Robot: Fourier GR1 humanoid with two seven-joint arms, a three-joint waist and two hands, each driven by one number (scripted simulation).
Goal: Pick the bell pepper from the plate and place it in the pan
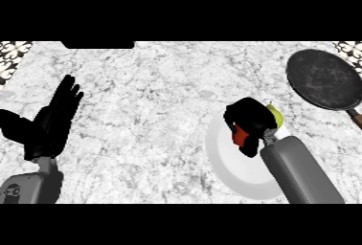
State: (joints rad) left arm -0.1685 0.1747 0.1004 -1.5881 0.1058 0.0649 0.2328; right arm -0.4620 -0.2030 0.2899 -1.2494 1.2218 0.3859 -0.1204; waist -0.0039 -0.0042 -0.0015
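A white plate (237,167) lies on the marble counter at the lower right. Over its upper part my right hand (249,119) is curled round the bell pepper (241,138), of which red shows below the fingers and a yellow-green pear lies beside them at the right. Most of the pepper is hidden by the hand. The dark round pan (324,79) sits at the upper right, its handle pointing toward the right edge, apart from the hand. My left hand (53,117) rests open at the left, fingers up.
The grey-white marble counter (148,110) spreads between the two hands. Patterned tile shows at the upper corners, and a dark shape (97,44) sits at the counter's far edge.
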